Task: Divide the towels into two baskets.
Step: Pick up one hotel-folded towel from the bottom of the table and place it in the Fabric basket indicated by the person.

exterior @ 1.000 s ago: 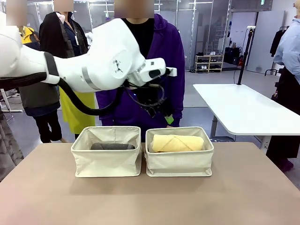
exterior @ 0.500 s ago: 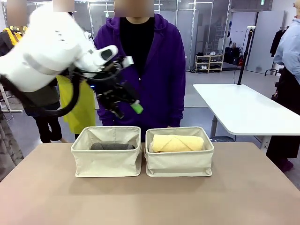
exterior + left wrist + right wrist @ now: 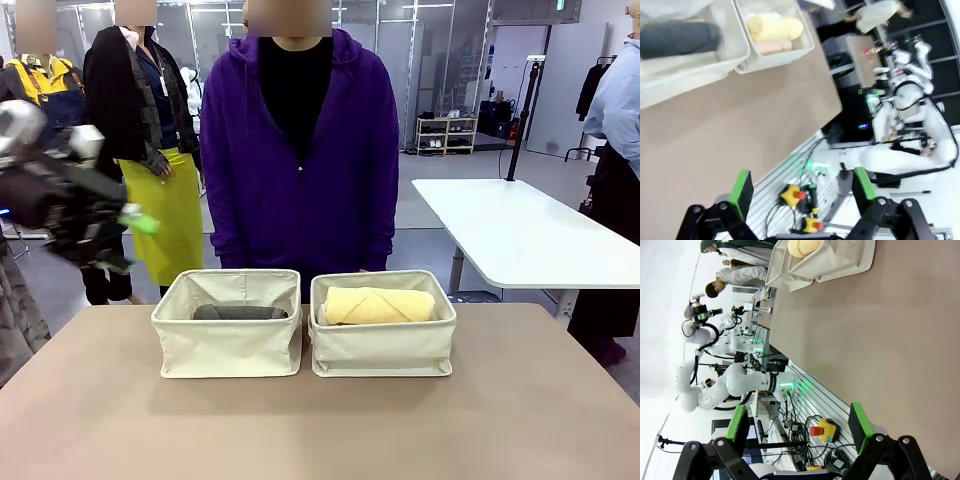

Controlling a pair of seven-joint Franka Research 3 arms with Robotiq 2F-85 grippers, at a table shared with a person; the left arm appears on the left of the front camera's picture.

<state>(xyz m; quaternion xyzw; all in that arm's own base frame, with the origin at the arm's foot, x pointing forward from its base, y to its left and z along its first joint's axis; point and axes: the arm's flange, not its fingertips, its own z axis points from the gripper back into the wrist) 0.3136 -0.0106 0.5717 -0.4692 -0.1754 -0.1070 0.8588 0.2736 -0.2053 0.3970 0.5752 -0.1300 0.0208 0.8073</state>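
Towels (image 3: 379,304) soft, light; we'd pinch mid-roll. Left gripper (image 3: 801,190), right gripper (image 3: 796,424): jaws wide, empty, baskets (image 3: 228,338) well beyond fingertips.

From my remote station I note a tan bench (image 3: 320,430), its surface plain and unmarked. A person in a purple hoodie (image 3: 305,160) stands at its far edge, facing me. Behind to the left stands another person in a dark jacket and yellow apron (image 3: 165,215). A white table (image 3: 520,235) stands to the right, well apart from the bench, with a low shelf rack (image 3: 447,133) farther back. At the bench's near edge I see a yellow box with a red stop button (image 3: 821,430) among loose black cables (image 3: 800,427).
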